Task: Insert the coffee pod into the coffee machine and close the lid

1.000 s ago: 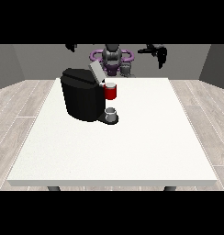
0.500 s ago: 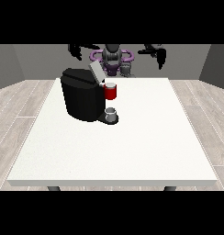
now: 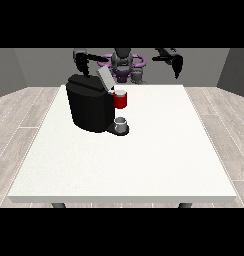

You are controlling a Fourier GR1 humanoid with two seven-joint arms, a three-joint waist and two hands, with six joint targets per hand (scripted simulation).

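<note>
Stretching away from the camera, the white table (image 3: 144, 165) is lying bare across its near half. Past that, at about ten o'clock from the table's middle, the black coffee machine (image 3: 89, 107) is standing with its lid (image 3: 105, 79) tilted up and open. At the machine's front, on its base, a small grey thing (image 3: 121, 122) is sitting; it may be the coffee pod, but that cannot be told for certain, so the pod's place is not plainly showing. Just above it, at twelve o'clock, a red thing at the machine (image 3: 121, 100) is hanging under the spout.

Farther back, the robot is holding both arms raised over the far edge. The hand at the view's left (image 3: 84, 62) is hovering at twelve o'clock above the machine, fingers hanging downward and gripping nothing. The hand at the view's right (image 3: 177, 65) is hanging well apart at two o'clock, fingers likewise drooping and relaxed, holding nothing.

Judging by this, the task is barely starting: no pod is being carried, insertion and lid closing are both remaining.
</note>
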